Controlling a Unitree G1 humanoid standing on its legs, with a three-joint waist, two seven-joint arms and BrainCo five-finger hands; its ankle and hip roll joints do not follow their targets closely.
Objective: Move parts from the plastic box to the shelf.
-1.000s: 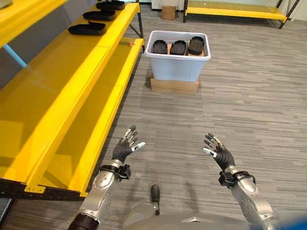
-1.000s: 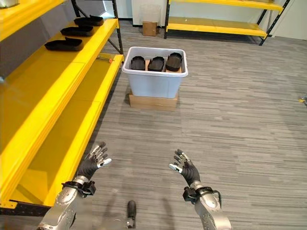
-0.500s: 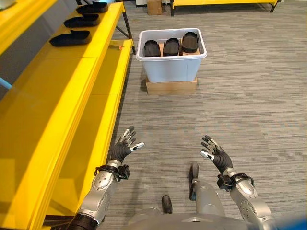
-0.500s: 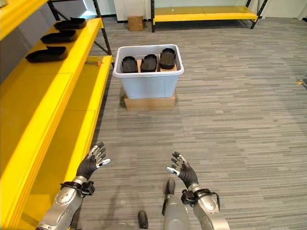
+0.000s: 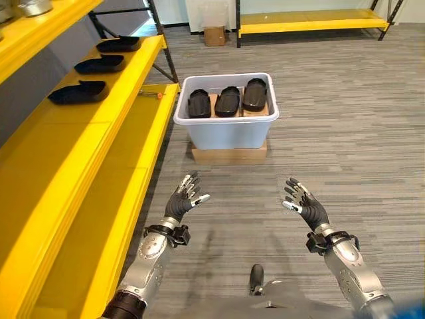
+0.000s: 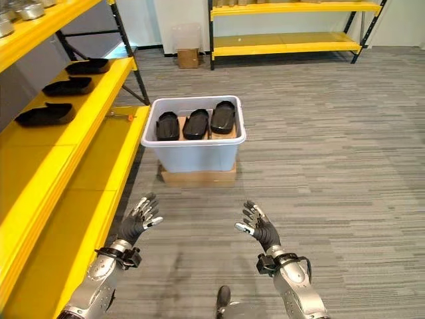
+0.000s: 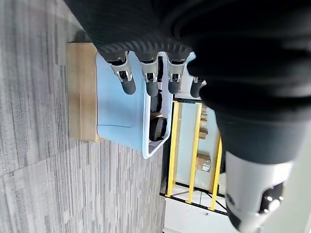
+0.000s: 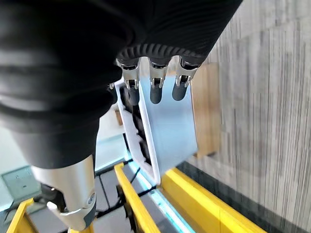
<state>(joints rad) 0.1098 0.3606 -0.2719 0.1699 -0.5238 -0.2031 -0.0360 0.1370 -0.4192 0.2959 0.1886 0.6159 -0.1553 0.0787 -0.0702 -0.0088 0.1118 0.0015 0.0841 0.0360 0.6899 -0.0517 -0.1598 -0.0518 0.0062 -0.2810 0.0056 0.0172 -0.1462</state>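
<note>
Plastic box [image 5: 226, 129] with black parts [image 5: 227, 101] located far, centred; left robot hand [image 5: 184, 201] and right robot hand [image 5: 304, 208] held apart-fingered, empty, equidistant.

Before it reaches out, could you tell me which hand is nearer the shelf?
Left. The left hand hovers open beside the shelf; the right hand is farther off, over the floor.

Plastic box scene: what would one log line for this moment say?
plastic box: three black parts inside, on cardboard base | shelf: three parts placed | left robot hand: open, empty | right robot hand: open, empty | phase: facing box
</note>
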